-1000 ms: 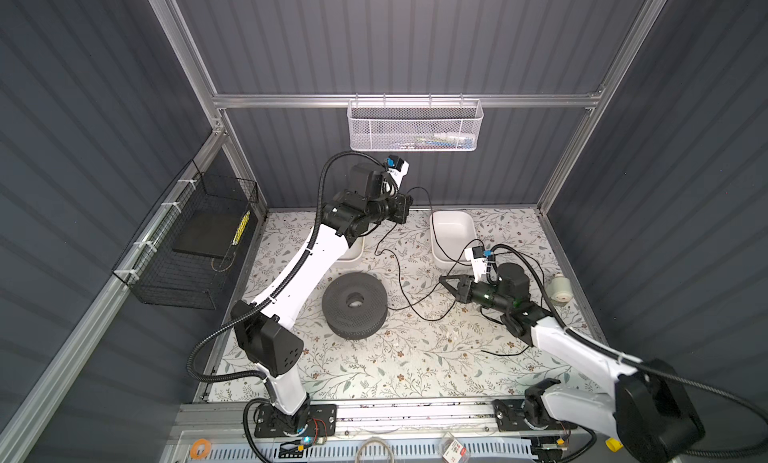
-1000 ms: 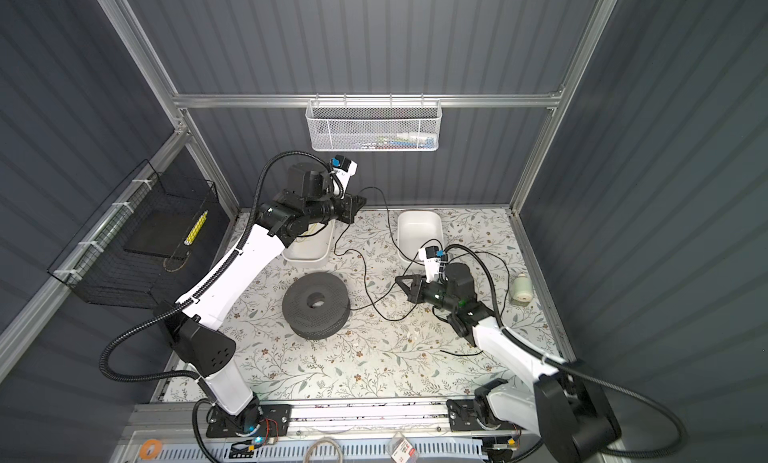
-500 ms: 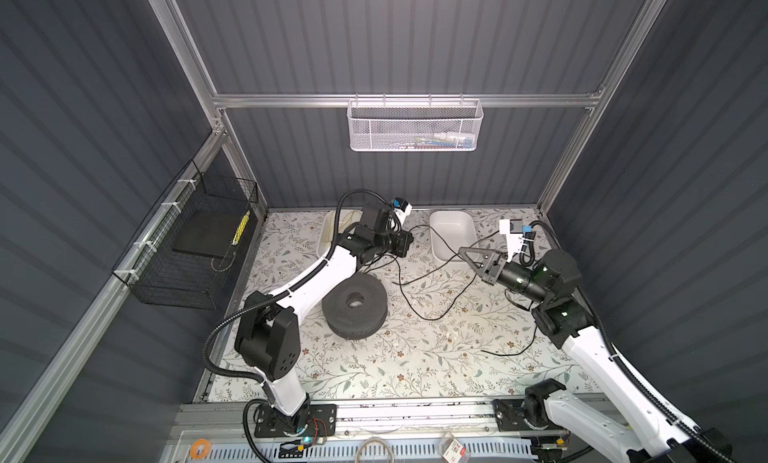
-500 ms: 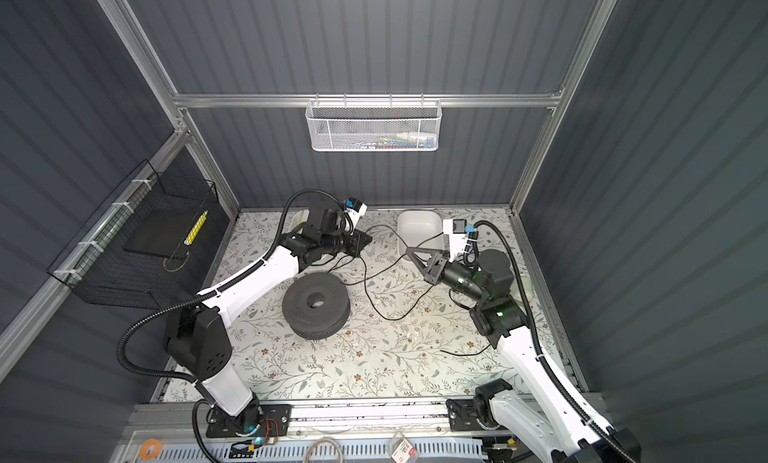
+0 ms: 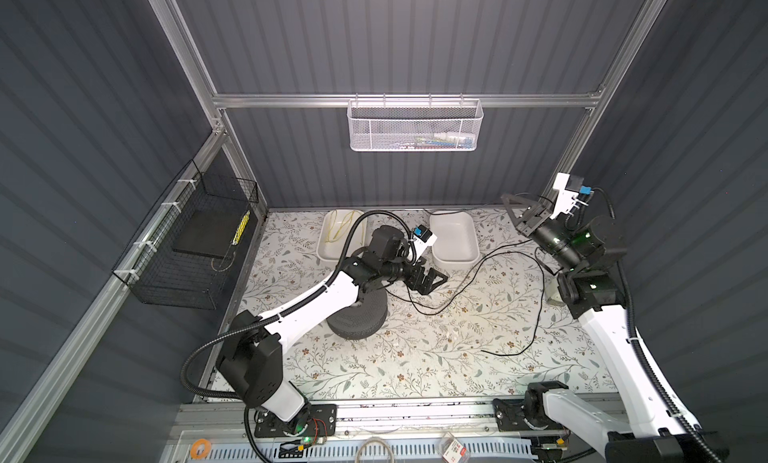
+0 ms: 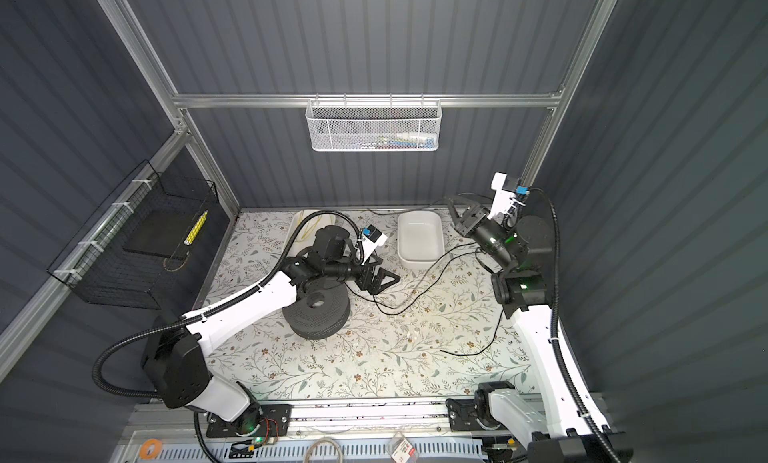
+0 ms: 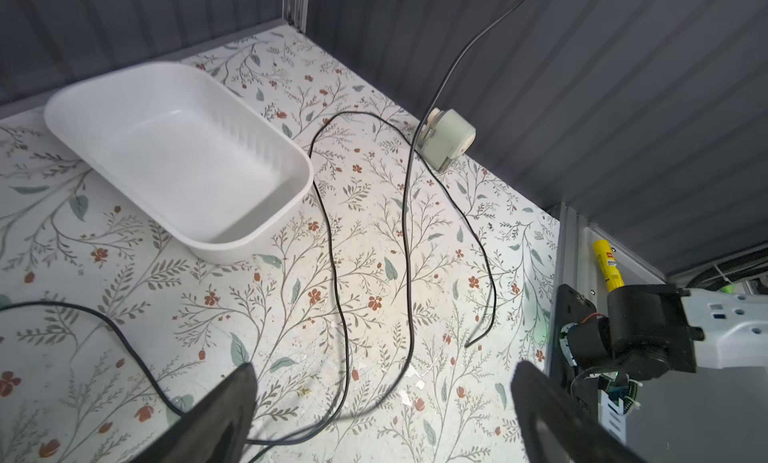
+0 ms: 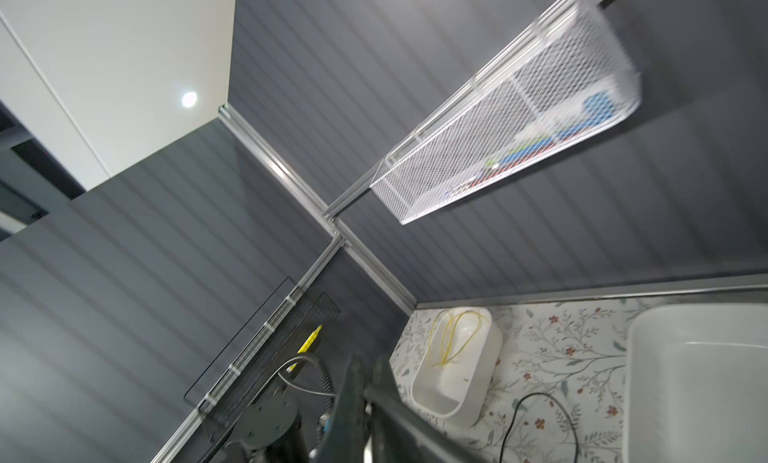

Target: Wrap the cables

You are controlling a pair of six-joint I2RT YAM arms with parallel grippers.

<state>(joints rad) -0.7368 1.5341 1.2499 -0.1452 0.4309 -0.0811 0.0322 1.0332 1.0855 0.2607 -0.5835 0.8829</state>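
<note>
The cable (image 5: 432, 313) (image 6: 390, 313) is one thin black cord lying in loose bends on the floral table (image 5: 415, 357). One strand (image 7: 409, 240) rises off the table towards my right arm. My left gripper (image 5: 432, 280) (image 6: 382, 280) (image 7: 382, 398) hangs low beside the white tray, open wide, with cord on the table under its jaws and nothing gripped. My right gripper (image 5: 509, 203) (image 6: 452, 207) (image 8: 359, 361) is raised high at the back right, shut, apparently on the cable. A cord loop (image 8: 540, 396) shows on the table below it.
An empty white tray (image 5: 455, 259) (image 7: 291, 207) stands at the back middle. A second tray (image 5: 332, 249) holds a yellow cord. A black round spool (image 5: 357, 319) sits under my left arm. A small pale device (image 5: 552, 292) (image 7: 446, 139) lies by the right wall.
My left gripper has opened and let go of the cable, which now lies slack on the table. My right arm has lifted up and back to the right corner, still shut.
</note>
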